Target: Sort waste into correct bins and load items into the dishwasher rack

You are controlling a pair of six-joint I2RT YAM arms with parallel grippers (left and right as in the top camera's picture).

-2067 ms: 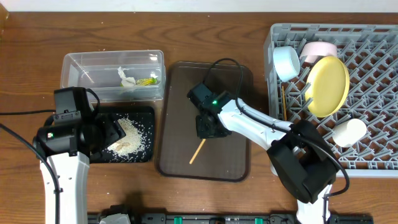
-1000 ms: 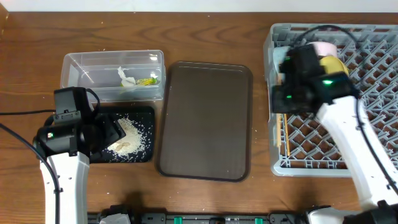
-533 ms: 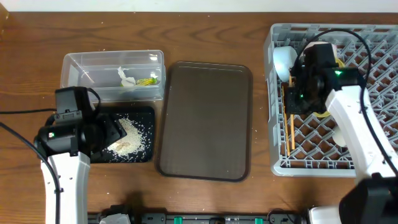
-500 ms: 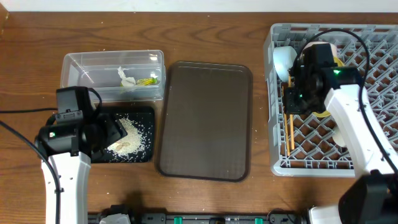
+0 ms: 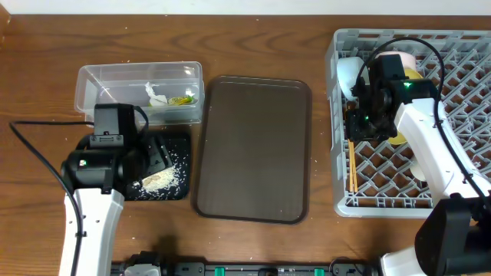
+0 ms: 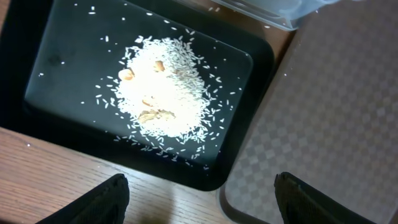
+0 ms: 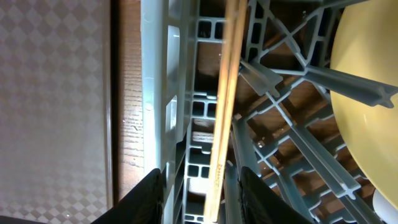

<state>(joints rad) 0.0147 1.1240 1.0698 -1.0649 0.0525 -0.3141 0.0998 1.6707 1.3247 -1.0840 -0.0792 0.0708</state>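
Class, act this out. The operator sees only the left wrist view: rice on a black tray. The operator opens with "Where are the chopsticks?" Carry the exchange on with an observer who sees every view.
Observer: The chopsticks lie in the rack, along the wall nearest the brown tray.
Operator: Is the right gripper holding them?
Observer: No. The right gripper is open and straddles them without touching.
Operator: What is inside the tub?
Observer: A tissue and a wrapper.
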